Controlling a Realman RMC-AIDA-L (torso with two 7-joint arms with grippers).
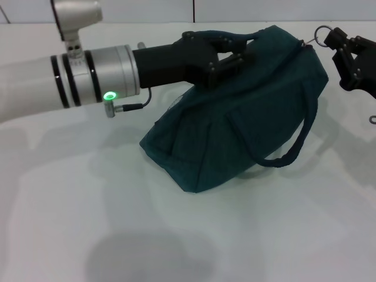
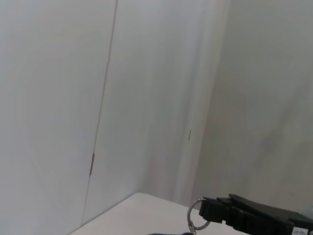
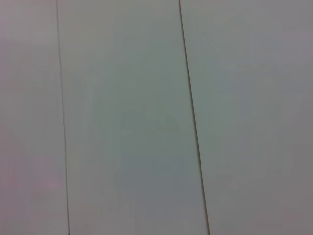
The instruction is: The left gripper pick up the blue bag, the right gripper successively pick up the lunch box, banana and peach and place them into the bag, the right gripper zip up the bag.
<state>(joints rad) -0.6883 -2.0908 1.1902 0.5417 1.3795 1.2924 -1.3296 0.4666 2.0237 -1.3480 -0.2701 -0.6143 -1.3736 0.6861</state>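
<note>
The blue bag (image 1: 235, 129) stands tilted on the white table (image 1: 70, 223), with one strap (image 1: 296, 144) hanging loose down its side. My left gripper (image 1: 226, 54) reaches in from the left and is slightly open at the top of the bag, not holding it. My right gripper (image 1: 333, 40) is at the bag's upper right end, shut on the metal zip ring (image 1: 321, 32). The ring (image 2: 197, 220) and the right gripper (image 2: 210, 211) also show in the left wrist view. The lunch box, banana and peach are out of view.
A pale panelled wall (image 2: 146, 98) stands behind the table. The right wrist view shows only wall panels (image 3: 122, 122). A small dark part (image 1: 372, 119) shows at the right edge of the head view.
</note>
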